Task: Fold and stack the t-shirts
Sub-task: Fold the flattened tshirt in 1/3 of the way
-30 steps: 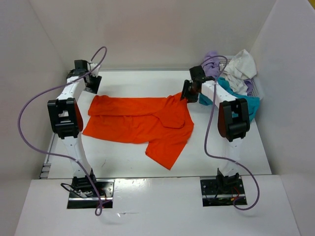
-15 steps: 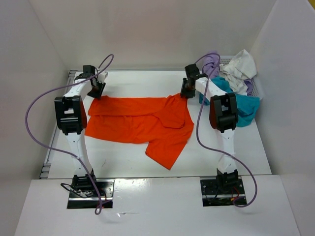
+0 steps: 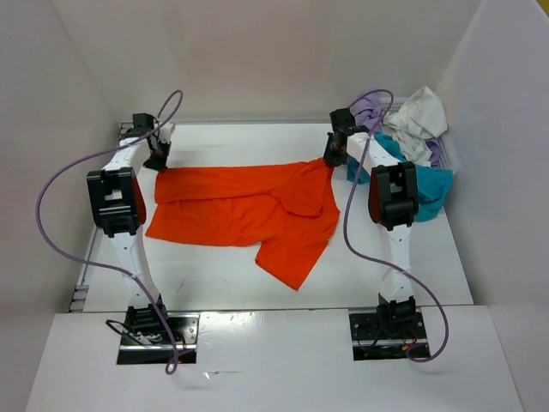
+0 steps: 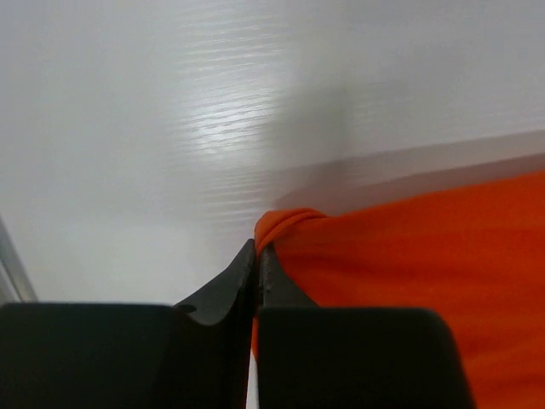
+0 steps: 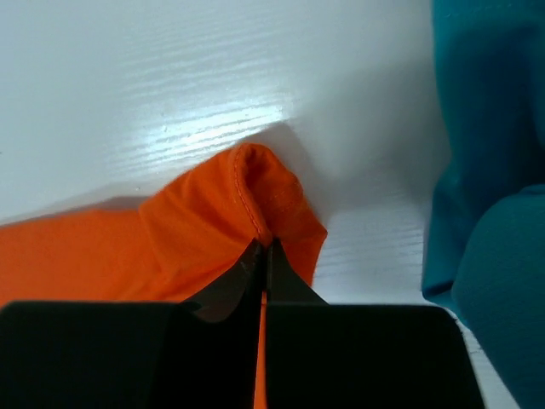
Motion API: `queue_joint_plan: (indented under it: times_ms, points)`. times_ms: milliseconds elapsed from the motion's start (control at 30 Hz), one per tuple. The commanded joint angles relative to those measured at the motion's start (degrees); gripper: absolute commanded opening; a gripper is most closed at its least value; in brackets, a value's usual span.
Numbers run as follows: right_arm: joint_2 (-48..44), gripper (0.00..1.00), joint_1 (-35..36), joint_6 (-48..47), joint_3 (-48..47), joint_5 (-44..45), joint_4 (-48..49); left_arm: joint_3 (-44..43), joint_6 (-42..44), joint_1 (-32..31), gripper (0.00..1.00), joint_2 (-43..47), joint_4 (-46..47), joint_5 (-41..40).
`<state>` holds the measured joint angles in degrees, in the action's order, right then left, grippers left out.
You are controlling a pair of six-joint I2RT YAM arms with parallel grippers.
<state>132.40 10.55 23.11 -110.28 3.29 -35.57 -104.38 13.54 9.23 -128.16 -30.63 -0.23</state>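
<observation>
An orange t-shirt (image 3: pixel 249 206) lies spread across the middle of the table, one part trailing toward the front. My left gripper (image 3: pixel 158 163) is shut on its far left corner (image 4: pixel 285 223). At the shirt's far right corner (image 5: pixel 255 192), my right gripper (image 3: pixel 331 160) is shut on a pinch of the cloth. A teal-blue t-shirt (image 3: pixel 429 184) (image 5: pixel 490 170), a lavender purple one (image 3: pixel 369 107) and an off-white one (image 3: pixel 418 116) are heaped at the back right.
A white mesh basket (image 3: pixel 444 153) holds the heap at the back right, against the right wall. White walls enclose the table on three sides. Purple cables loop from both arms.
Both grippers went from open to shut on the orange shirt's far corners. The arms shifted slightly and the shirt's far edge is pulled straighter.
</observation>
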Motion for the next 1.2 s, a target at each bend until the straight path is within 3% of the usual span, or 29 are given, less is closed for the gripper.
queue_joint_plan:
  times_ms: [0, 200, 233, 367, 433, 533, 767, 1000, 1167]
  points:
    - [-1.18, 0.0, -0.97, 0.44, -3.71, 1.99, 1.29, -0.83, -4.31, 3.6, 0.0, 6.33, 1.18, 3.82]
    - [3.56, 0.0, -0.27, -1.32, -10.02, -0.39, 0.69, 0.93, -5.01, 3.51, 0.03, 5.81, 1.19, 9.19]
    - [4.09, 0.07, -0.26, -1.84, -11.09, 0.22, -0.02, 0.32, -5.54, 3.51, 0.05, 5.12, 1.19, 9.19]
    - [6.29, 0.48, 0.26, -3.6, -16.62, 0.23, -2.56, -2.84, -5.54, 3.51, 0.42, 2.83, 0.57, 7.79]
    - [6.29, 0.55, 1.4, -4.31, -18.91, 0.23, -3.71, -4.51, -5.54, 3.51, 0.64, 2.3, -0.65, 7.79]
    - [3.05, 0.57, 3.33, -5.53, -17.7, 2.32, -4.42, -6.63, -5.54, 4.04, 0.76, 3.7, -1.36, 7.79]
    - [-11.18, 0.56, 5.1, -3.08, 1.08, 2.79, -1.08, 2.06, -0.01, 4.56, 0.8, 10.29, -4.52, 4.01]
    - [-16.64, 0.5, 5.1, -0.88, 15.17, -1.52, 0.59, 15.15, 0.61, 4.56, 0.78, 13.2, -4.52, 4.54]
    - [-17.17, 0.45, 5.1, 0.17, 21.41, -5.66, 3.22, 17.19, -0.53, 4.56, 0.77, 13.2, -3.29, 5.77]
